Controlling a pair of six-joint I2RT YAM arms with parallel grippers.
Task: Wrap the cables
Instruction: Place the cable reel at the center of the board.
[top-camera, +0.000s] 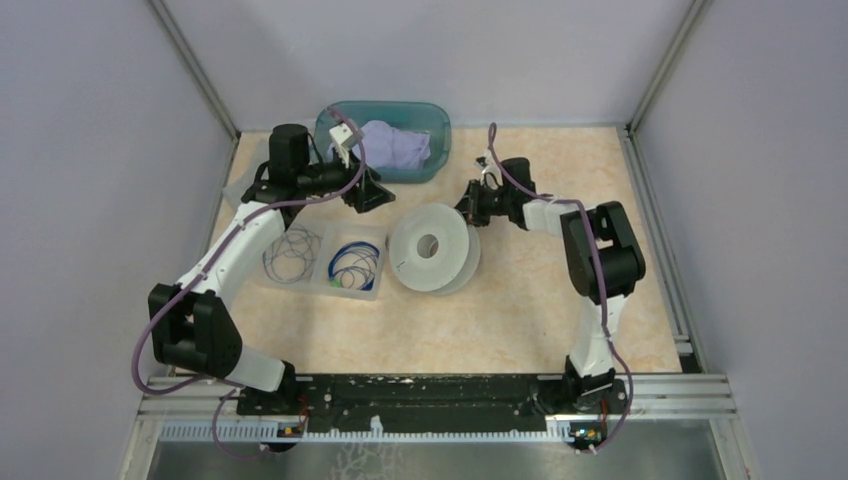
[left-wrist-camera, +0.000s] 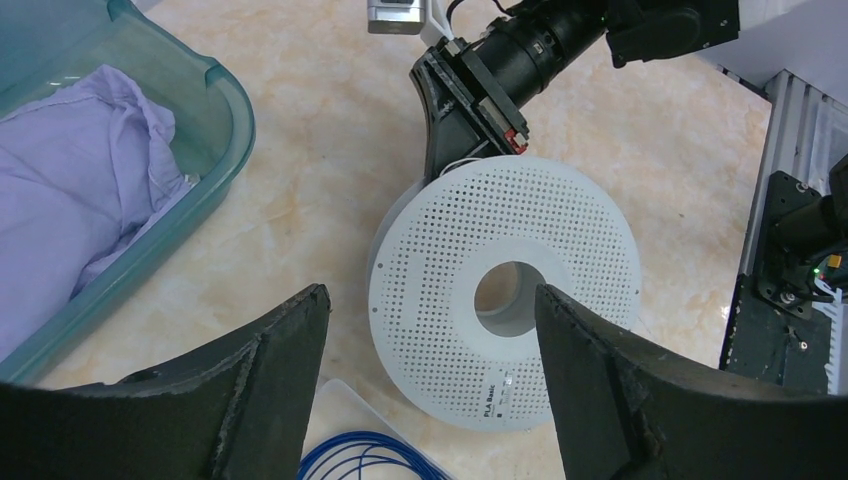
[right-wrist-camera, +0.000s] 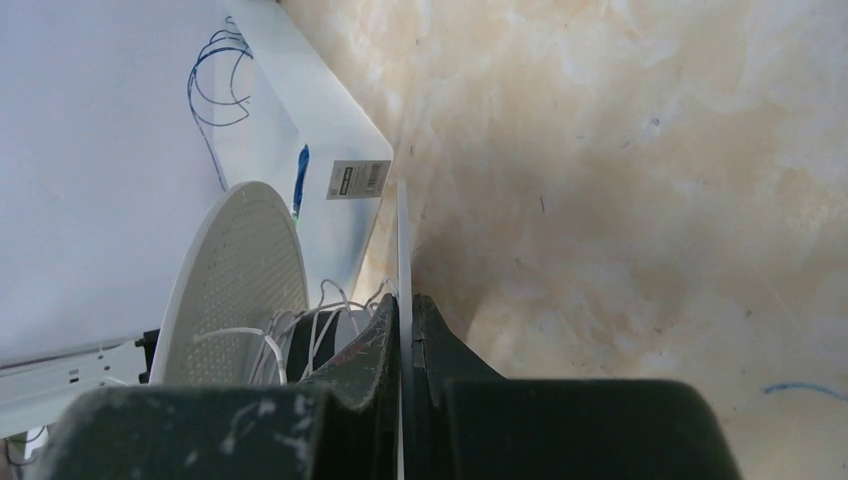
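A white perforated spool (top-camera: 435, 248) lies mid-table, and it also shows in the left wrist view (left-wrist-camera: 505, 290). My right gripper (top-camera: 470, 205) is shut on the thin rim of one spool flange (right-wrist-camera: 403, 240). A whitish cable (right-wrist-camera: 320, 300) sits in loose loops between the flanges. Blue cables (top-camera: 355, 265) lie coiled in a clear tray (top-camera: 375, 290), beside a thinner loop (top-camera: 292, 252). The blue coil also shows in the left wrist view (left-wrist-camera: 365, 455). My left gripper (top-camera: 365, 190) is open and empty, held above the table between the bin and the spool.
A teal bin (top-camera: 440, 130) with a purple cloth (top-camera: 390, 140) stands at the back, just behind my left gripper. Grey walls close in the sides and back. The black rail carrying both arm bases (top-camera: 430, 390) runs along the near edge.
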